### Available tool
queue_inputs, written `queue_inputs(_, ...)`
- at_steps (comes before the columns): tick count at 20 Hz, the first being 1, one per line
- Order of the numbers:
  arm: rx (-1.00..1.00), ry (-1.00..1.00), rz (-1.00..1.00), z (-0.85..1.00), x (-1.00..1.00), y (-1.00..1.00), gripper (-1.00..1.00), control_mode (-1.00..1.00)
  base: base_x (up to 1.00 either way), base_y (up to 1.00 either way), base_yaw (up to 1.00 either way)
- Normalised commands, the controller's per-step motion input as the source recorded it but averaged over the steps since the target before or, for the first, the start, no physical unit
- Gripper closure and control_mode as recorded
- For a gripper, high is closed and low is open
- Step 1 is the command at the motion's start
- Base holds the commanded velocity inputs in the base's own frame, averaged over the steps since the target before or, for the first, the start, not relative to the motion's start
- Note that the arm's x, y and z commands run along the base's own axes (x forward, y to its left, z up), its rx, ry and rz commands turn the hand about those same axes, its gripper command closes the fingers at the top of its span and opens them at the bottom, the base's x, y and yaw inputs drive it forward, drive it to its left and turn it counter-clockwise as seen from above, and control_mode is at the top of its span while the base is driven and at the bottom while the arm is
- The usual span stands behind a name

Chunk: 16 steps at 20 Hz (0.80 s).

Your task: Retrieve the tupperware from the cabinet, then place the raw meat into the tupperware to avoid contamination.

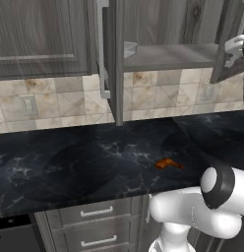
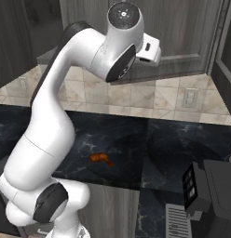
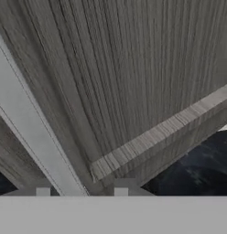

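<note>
From the left base view, the dark grey wood-grain wall cabinet (image 1: 166,54) stands with both doors swung open, its left door edge-on with a long silver bar handle (image 1: 102,49), and a small pale grey translucent squarish tupperware (image 1: 130,49) sits at the left end of the bare shelf. Below, the small glossy orange-brown raw meat (image 1: 168,163) lies on the black marbled countertop (image 1: 70,167), well apart from the container, above pale grey drawers (image 1: 97,212). From the right base view, the white arm reaches up against the cabinet's right door (image 2: 182,32), and the meat (image 2: 100,159) lies on the counter beneath it. In the hand view, the gripper (image 3: 82,192) shows two pale grey tips set apart right against the wood-grain panel and a pale bar; whether they clasp anything I cannot tell.
</note>
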Motion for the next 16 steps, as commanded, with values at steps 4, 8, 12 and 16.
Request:
queue_inputs(4, 0.05, 0.0, -0.12, 0.0, -0.7, -0.48, 1.0, -1.0, 0.0, 0.0, 0.0)
queue_inputs(8, 0.01, -0.01, -0.06, 0.0, -0.25, -0.17, -1.0, -1.0, 0.0, 0.0, 0.0)
queue_inputs(12, 0.0, 0.0, 0.0, 0.0, -0.01, 0.0, -1.0, -1.0, 0.0, 0.0, 0.0)
queue_inputs(16, 0.0, 0.0, -0.06, 0.03, -0.37, -0.05, -1.0, -1.0, 0.0, 0.0, 0.0)
